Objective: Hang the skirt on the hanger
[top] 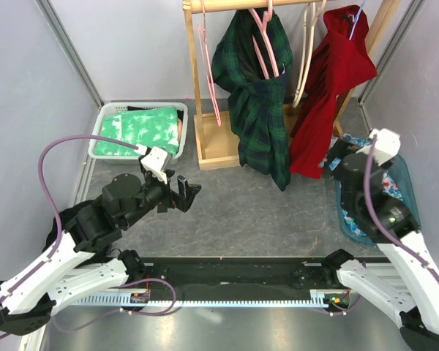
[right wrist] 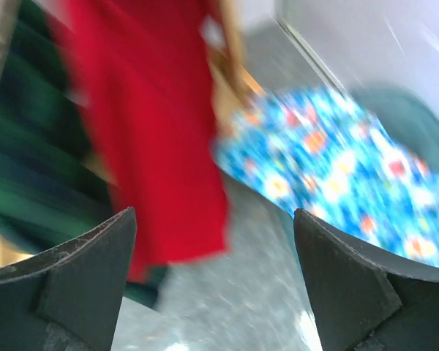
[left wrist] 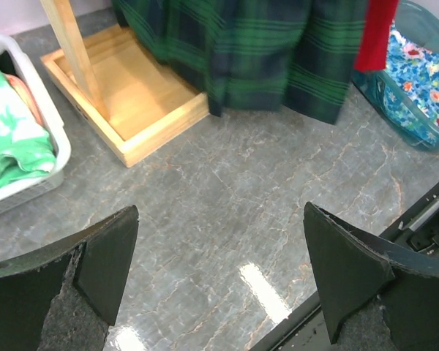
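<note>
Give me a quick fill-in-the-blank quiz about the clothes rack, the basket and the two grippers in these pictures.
The white basket holds a ____ cloth. Beside the plaid skirt on the wooden rack hangs a ____ garment. The left gripper and right gripper are both ____ and hold nothing.
Missing words: green; red; open.
</note>
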### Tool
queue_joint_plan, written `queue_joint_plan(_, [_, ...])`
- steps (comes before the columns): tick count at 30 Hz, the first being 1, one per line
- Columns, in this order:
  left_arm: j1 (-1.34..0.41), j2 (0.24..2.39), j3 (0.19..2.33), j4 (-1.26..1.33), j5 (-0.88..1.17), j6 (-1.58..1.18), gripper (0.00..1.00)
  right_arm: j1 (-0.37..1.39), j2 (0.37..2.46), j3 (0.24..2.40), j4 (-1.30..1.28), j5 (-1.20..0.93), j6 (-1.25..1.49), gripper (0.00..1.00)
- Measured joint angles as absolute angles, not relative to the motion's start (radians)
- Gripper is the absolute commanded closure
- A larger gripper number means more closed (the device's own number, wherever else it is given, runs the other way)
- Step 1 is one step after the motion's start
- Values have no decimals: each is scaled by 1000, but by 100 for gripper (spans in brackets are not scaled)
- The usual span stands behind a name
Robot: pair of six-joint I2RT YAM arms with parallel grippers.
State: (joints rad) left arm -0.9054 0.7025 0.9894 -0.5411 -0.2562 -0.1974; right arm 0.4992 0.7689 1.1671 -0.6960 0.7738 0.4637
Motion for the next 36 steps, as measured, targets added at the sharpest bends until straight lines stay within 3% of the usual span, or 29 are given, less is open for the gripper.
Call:
queue_joint_plan(4, [-905,699,970,-528,-249,-217,1,499,771,1002,-761,858,593,8])
queue_joint_plan(11, [-905,670,934,-519,-232,-242,1,464,891,919,-709,890,673,11])
queue_joint_plan(20, [-905,657,911,-513,-226,-252,1,256,1071,846,-474,742,567,18])
queue_joint_plan(28, [-905,656,901,-513,-226,-253,2,212,1210,840,-329,666,503,21])
queue_joint_plan(36, [-905,656,896,-513,-226,-253,2,179,1416,868,-289,676,445,16])
